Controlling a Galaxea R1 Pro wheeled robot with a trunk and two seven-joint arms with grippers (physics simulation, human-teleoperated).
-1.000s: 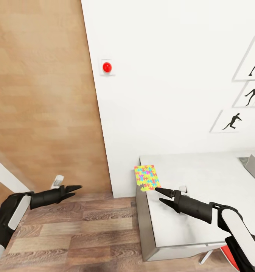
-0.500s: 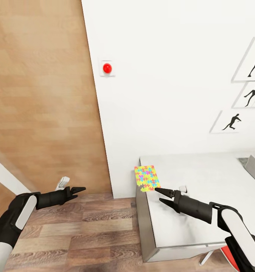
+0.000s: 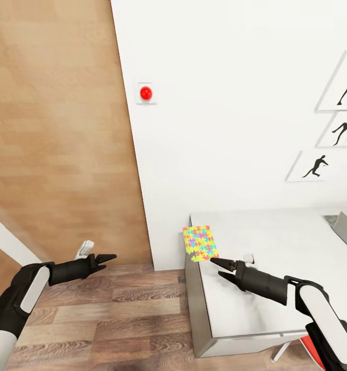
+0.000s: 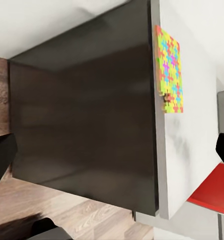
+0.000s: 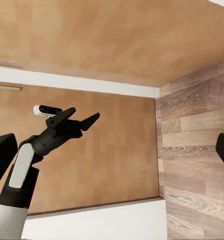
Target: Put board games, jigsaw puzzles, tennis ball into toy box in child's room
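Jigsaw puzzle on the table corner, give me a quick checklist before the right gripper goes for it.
1. Jigsaw puzzle in sight, flat at the table corner: ok.
2. Right gripper open: ok; its jaws are spread.
3. Right gripper lined up: no; it is up in the air, pointing past the puzzle at the door and floor, not touching it.
4. Left gripper out of the way: ok; it hangs over the wooden floor beside the table.
5. Puzzle edge graspable: cannot tell; it lies flat, slightly overhanging the table's side edge.
6. Toy box location: cannot tell.
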